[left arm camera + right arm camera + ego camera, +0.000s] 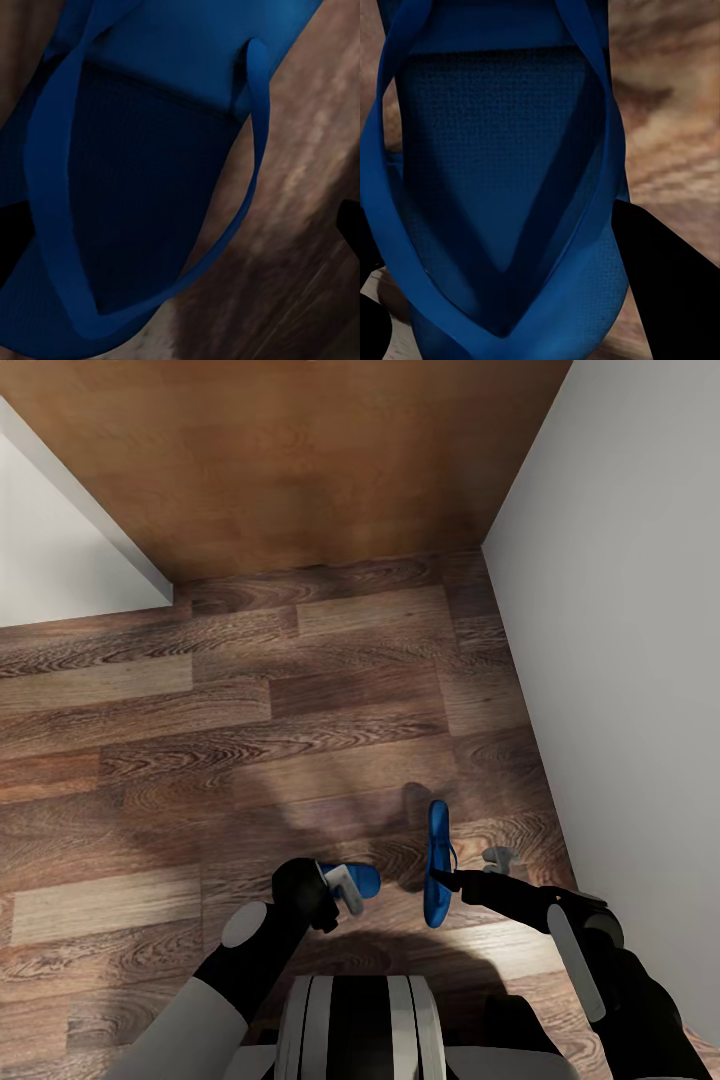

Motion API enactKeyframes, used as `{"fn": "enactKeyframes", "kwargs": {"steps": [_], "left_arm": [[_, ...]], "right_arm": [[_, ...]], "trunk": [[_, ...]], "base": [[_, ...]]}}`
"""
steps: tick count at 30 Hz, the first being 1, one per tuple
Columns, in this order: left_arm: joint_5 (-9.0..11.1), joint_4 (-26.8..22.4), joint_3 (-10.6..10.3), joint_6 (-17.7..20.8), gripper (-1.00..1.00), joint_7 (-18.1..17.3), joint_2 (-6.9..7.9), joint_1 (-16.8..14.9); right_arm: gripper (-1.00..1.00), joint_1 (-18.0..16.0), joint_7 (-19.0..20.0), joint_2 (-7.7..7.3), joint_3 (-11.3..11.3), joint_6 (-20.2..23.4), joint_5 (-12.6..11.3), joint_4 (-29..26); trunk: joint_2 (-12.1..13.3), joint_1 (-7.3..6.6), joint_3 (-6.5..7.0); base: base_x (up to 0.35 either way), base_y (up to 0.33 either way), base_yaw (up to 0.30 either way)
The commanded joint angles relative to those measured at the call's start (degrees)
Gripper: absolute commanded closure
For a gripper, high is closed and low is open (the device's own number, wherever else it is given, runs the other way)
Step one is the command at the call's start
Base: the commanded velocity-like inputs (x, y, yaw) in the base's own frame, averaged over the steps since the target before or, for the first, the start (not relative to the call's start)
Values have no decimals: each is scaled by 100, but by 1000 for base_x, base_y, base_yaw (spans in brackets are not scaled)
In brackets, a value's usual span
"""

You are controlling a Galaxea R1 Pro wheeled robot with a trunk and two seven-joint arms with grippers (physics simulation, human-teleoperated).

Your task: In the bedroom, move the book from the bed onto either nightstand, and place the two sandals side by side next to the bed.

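Over the brown wood-plank floor, the left gripper is open over one bright blue flat sandal, while the right gripper clamps the second blue sandal, carried on edge just right of the first, near a white wall.

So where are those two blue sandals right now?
Only one is off the floor in the head view: one sandal hangs on edge from the right gripper near the white wall, the other sandal lies on the floor by the open left gripper.
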Motion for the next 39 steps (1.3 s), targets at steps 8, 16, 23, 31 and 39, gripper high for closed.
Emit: {"fn": "enactKeyframes", "kwargs": {"steps": [8,16,23,31,39], "left_arm": [[34,-5,-12,-357,-100,-26,6,0],[26,-1,-12,-354,-100,-26,11,-1],[9,5,-12,-354,-100,-26,20,-1],[2,4,-5,-339,-100,-26,40,1],[-1,3,5,-336,100,-26,47,-1]], "right_arm": [[100,-2,13,0,-7,38,-16,-3],[100,-2,13,0,-7,34,-16,-3],[100,-2,13,0,-7,33,-16,-3],[100,-2,13,0,-7,36,-16,-3],[100,-2,13,0,-7,35,-16,-3]], "trunk": [[-1,2,-4],[-1,2,-4],[-1,2,-4],[-1,2,-4],[-1,2,-4]], "base": [[0,0,0],[0,0,0],[0,0,0],[0,0,0],[0,0,0]]}}
